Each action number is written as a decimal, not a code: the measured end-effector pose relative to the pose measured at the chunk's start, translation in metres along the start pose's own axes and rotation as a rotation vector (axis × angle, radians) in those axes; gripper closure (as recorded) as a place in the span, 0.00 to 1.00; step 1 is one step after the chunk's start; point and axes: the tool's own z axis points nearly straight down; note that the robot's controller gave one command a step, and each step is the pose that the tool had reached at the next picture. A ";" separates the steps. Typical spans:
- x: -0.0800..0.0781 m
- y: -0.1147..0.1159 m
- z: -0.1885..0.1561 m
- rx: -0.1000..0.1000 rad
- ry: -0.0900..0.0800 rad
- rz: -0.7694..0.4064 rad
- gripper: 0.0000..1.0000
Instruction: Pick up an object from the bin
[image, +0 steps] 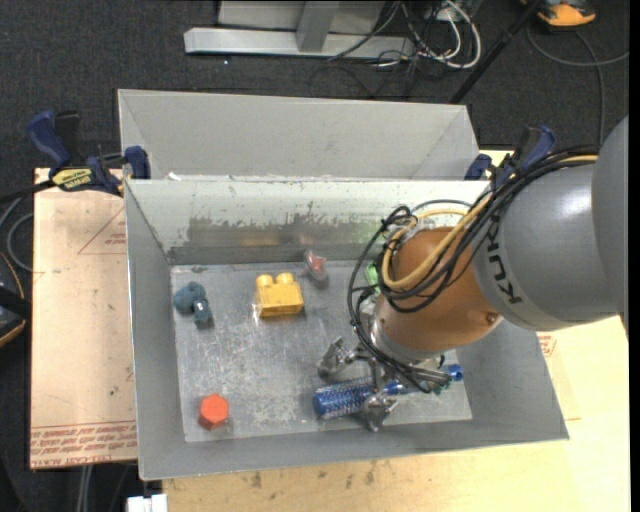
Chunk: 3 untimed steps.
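**Arm pose over the bin.** The arm (560, 250) enters from the right and bends down into the bin (150, 330). Its orange wrist cover (435, 295), looped with cables, hangs to the right of and below the yellow block (279, 295). The gripper (357, 385) is lowered to the bin floor, below and to the right of the yellow block. Its fingers (335, 357) are spread: one metal tip points toward the block and the other sits lower, farther from it. A blue ribbed cylinder (338, 401) lies on its side at the gripper, straight below the block and a little to its right. Its right end is at the lower tip, but it is not pinched. A small blue piece (455, 375) peeks out under the wrist cover, far right of the block. A grey-blue lump (192, 302) lies to the left of the block. A small reddish piece (317, 265) lies just up and right of it. An orange-red nut-shaped thing (213, 410) lies below and to the left of it.
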 end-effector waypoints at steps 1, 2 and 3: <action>-0.002 -0.001 -0.002 -0.005 0.010 0.003 0.00; -0.004 -0.001 -0.004 -0.005 0.006 0.003 1.00; -0.006 -0.001 -0.063 -0.006 0.009 0.006 1.00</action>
